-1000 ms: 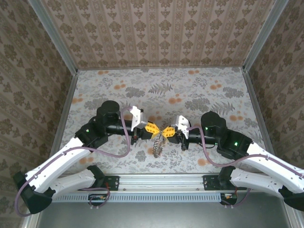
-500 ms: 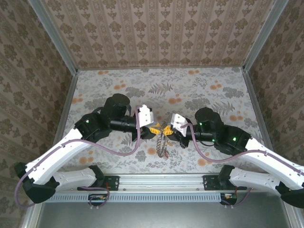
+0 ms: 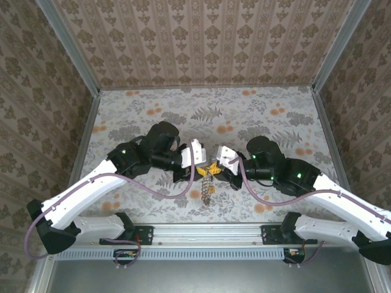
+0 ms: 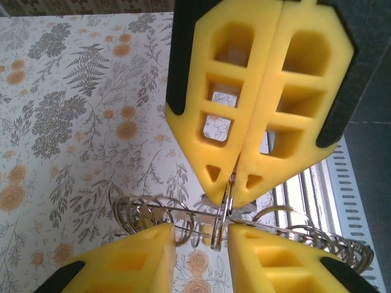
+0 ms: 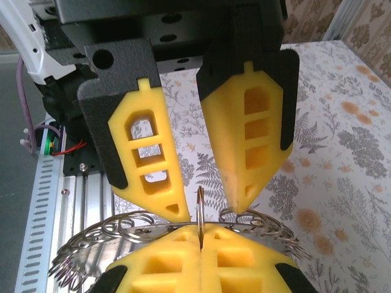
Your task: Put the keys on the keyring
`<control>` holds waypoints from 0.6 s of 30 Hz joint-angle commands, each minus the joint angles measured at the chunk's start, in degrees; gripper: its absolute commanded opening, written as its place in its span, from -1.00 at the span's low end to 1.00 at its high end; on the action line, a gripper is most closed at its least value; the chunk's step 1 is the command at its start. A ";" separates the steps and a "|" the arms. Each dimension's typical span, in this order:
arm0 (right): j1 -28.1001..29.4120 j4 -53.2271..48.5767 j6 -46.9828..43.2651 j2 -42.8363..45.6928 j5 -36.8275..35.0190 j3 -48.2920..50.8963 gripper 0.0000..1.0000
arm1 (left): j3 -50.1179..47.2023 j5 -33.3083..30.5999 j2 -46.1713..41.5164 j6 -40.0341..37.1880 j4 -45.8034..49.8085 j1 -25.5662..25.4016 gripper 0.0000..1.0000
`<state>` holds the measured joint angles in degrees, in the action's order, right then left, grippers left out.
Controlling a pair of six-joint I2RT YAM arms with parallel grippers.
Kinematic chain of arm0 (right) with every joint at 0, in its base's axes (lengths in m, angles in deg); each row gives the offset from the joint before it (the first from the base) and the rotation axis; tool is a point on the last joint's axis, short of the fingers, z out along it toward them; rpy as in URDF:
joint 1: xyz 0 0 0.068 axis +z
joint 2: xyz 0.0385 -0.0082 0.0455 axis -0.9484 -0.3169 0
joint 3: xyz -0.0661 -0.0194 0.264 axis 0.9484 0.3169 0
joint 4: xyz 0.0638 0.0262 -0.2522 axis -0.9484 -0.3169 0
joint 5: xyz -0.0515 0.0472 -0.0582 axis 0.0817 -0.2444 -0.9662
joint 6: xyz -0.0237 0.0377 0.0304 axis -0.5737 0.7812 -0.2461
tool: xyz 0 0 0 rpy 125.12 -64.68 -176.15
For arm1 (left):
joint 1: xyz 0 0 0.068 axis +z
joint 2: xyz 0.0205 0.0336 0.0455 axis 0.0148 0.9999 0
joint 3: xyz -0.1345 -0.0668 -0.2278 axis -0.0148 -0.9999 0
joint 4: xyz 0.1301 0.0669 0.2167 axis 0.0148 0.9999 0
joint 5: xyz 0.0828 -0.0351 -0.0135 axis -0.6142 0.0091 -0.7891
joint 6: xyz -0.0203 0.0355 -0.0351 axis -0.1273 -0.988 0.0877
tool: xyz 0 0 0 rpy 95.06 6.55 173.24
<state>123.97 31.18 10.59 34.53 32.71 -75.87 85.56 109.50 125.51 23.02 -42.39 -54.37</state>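
Between the parted yellow jaws of my left gripper [image 5: 208,207], one thin upright loop of the floppy, chain-like grey metal keyring [image 3: 206,186] stands edge-on, touching neither side. The rest of it sags below both claws. To its right, my right gripper [image 5: 200,241], equally near, is clamped on that same loop. I count one keyring. I cannot make out any of the small silver keys, so I give no count for them.

Papered walls [image 3: 208,43] around a flowered tablecloth [image 3: 244,116]
Brown damask on three sides; a metal rail [image 3: 208,235] along the near edge.
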 commanded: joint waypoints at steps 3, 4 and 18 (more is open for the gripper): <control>0.42 -0.98 -0.79 -0.87 0.80 -3.42 -1.00 | 0.94 -0.23 -2.36 -1.04 0.63 -0.40 -0.36; 0.43 -1.29 -0.82 -1.13 0.80 -3.71 -1.00 | 0.94 -0.37 -2.58 -1.03 0.80 -0.25 -0.36; 0.83 -5.80 -1.08 -3.70 1.16 -7.43 -1.00 | 0.99 0.96 -0.41 -1.73 -0.12 -0.28 -0.92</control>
<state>124.23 24.63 10.37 30.75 32.69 -80.61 85.56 109.41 124.40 22.36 -42.56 -54.35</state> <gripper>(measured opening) 0.062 0.124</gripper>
